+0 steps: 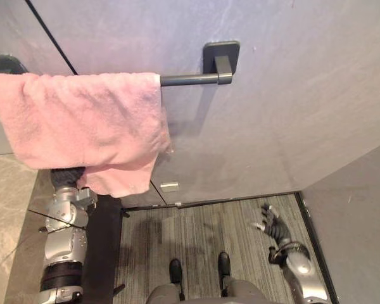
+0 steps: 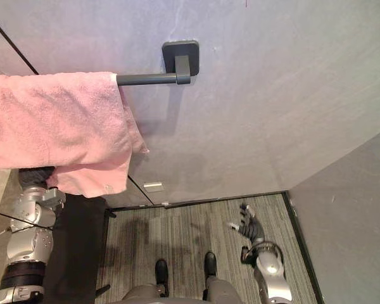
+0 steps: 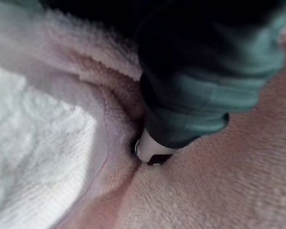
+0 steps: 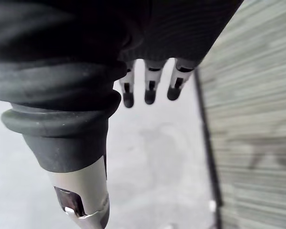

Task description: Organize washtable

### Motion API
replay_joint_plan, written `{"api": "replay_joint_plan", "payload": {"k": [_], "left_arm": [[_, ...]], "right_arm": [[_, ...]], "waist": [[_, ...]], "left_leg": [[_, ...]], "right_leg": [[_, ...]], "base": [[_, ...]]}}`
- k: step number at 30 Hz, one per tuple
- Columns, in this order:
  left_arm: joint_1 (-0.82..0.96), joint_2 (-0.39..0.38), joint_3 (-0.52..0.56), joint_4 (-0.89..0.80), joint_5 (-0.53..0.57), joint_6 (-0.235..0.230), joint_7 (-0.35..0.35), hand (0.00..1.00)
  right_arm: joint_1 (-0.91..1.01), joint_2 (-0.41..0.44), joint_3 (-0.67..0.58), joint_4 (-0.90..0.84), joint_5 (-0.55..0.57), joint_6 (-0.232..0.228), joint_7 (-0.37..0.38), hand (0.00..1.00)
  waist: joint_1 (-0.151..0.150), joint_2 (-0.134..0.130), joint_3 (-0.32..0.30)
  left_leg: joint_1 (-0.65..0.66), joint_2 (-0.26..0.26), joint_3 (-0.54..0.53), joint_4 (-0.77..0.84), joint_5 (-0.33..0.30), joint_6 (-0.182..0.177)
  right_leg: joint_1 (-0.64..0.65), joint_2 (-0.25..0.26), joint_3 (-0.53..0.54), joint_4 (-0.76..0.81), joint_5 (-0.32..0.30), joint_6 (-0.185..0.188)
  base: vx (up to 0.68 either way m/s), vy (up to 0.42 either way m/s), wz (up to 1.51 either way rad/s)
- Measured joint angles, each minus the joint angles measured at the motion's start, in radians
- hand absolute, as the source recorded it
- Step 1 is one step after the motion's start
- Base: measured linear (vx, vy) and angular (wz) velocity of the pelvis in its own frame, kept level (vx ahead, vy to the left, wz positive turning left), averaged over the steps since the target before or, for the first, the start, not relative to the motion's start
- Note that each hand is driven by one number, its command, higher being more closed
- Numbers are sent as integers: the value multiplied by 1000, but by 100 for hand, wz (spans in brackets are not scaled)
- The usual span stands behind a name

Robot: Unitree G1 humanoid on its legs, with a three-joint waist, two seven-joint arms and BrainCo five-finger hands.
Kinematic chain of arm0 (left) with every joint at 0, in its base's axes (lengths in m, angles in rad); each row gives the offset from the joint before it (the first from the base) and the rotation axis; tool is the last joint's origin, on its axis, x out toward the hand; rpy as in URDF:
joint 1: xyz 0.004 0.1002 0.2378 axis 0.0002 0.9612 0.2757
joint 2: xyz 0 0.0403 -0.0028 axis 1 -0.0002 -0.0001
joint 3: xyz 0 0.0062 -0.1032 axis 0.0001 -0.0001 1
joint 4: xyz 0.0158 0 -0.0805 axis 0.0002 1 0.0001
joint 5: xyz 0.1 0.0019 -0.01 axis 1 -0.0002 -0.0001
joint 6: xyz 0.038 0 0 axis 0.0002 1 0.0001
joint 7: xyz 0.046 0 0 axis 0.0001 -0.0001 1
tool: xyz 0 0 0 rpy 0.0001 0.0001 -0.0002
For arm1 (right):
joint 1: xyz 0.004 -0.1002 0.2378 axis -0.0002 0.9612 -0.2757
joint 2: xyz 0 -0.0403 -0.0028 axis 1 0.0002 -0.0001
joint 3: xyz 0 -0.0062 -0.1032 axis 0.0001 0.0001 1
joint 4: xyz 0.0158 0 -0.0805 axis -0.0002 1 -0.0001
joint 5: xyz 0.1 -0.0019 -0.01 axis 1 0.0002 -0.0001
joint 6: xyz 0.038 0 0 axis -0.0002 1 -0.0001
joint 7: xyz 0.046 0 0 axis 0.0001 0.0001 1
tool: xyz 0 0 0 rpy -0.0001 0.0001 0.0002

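Draping the rail (image 1: 190, 79), the towel (image 1: 82, 120) is soft and light; pinch a thick fold. Your left hand (image 1: 68, 175) sits beneath it, grip unclear; right hand (image 1: 270, 221) slack, empty.

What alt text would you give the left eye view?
A pink towel hangs draped over a dark rail mounted on a grey wall, with the robot's left hand tucked up under the towel's lower edge. The right hand hangs open and empty low on the right, above a striped grey floor.
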Motion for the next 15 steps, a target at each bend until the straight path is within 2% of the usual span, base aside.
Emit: {"api": "replay_joint_plan", "payload": {"k": [2,7,12,15], "left_arm": [[-16,40,0,0,-2,0,-3,100],[-47,77,-3,0,-25,0,-27,100],[-70,102,-39,51,-44,4,-66,100],[-85,105,-82,92,-55,14,-74,100]], "right_arm": [[-58,-74,26,-119,40,-3,8,0],[-303,-224,110,-230,127,-10,35,0],[-568,-337,232,-206,196,-22,45,0],[-702,-360,306,-133,210,-23,40,0]], "waist": [[10,0,0],[15,-2,-1],[26,-3,-2],[39,-3,-2]], "left_leg": [[3,0,6,0,0,0],[8,0,5,0,0,0],[10,0,5,0,2,0],[10,0,5,0,4,0]], "right_leg": [[0,1,7,-2,6,0],[7,1,6,-3,11,-1],[10,0,3,-4,15,-4],[10,1,5,-4,19,-4]], "base": [[-6,11,-10],[0,0,0],[0,0,0],[0,0,0]]}}
